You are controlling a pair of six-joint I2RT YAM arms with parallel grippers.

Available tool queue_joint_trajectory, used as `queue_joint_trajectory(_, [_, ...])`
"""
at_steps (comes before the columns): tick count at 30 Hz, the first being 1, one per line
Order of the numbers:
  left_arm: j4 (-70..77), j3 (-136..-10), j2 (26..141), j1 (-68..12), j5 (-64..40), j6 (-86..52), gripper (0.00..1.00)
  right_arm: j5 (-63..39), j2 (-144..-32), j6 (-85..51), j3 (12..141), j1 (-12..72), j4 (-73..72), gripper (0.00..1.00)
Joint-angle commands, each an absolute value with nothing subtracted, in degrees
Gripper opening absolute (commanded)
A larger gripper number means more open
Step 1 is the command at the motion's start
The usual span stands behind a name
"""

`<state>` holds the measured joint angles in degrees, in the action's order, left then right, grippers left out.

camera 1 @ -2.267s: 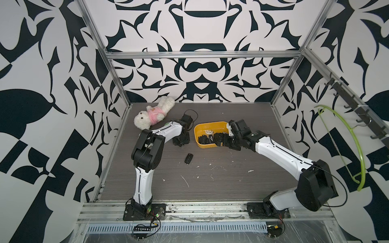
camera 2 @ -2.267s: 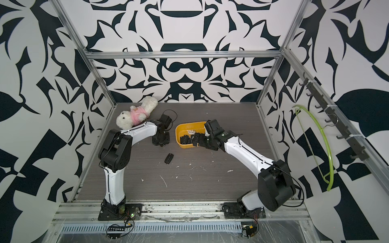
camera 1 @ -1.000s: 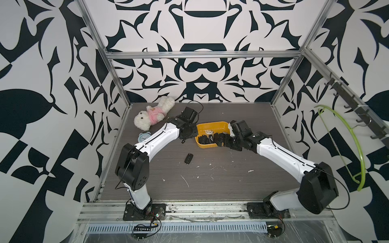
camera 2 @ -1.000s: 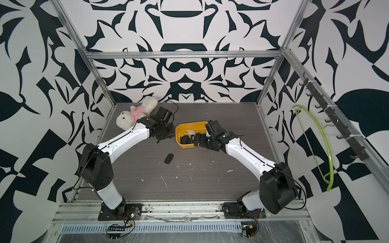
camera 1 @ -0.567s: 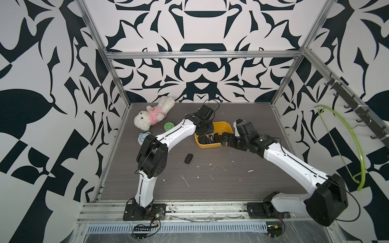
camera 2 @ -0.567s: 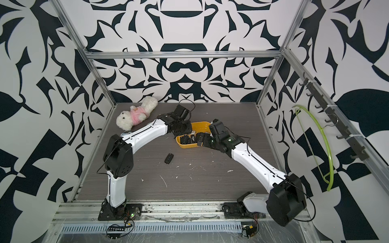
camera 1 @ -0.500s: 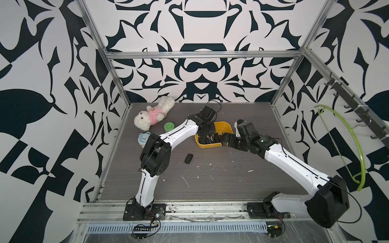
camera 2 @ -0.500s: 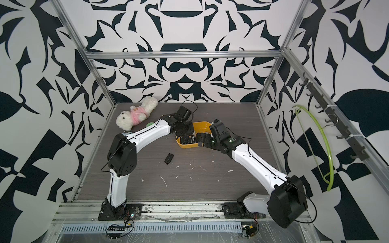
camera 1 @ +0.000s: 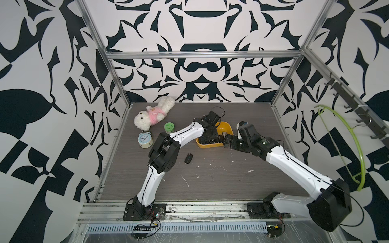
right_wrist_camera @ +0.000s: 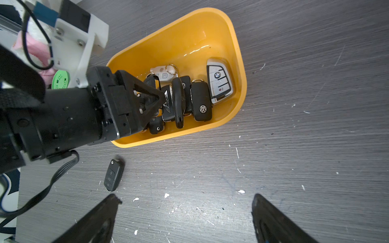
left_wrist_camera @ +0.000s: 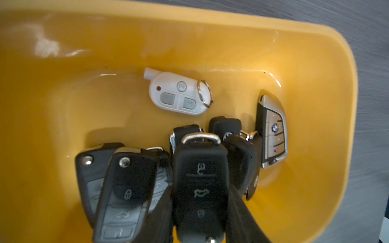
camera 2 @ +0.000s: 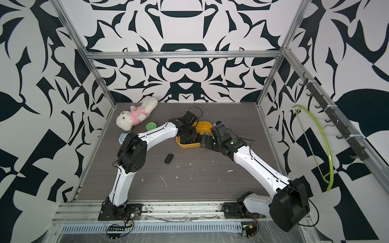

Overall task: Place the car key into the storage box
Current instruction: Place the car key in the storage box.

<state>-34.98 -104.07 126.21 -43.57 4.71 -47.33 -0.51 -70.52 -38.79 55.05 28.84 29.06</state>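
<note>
Gripping a black car key [left_wrist_camera: 200, 178] in the clenched left tool [left_wrist_camera: 201, 214] just above the heap of keys [right_wrist_camera: 201, 101] inside the yellow storage box [right_wrist_camera: 240, 69], with the right tool [right_wrist_camera: 185, 197] spread wide over the table [right_wrist_camera: 294, 147] near a second flip key [right_wrist_camera: 113, 175].

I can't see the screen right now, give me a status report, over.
Left gripper shut on the car key, over the storage box. Right gripper open, empty, beside the box. Nothing blocking; a second key lies on the table.
</note>
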Motion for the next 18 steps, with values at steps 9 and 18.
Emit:
queue_joint_trajectory(9, [-37.58,-106.35,127.40,-43.51,6.15,-47.37,0.63,1.07,-69.26,-38.13,54.75,28.65,29.17,1.00])
queue_joint_trajectory(18, [-34.28,-104.54,119.79,-43.55,5.65,-44.59,0.63,1.49,-68.99,-38.57,55.37,28.63,29.60,1.00])
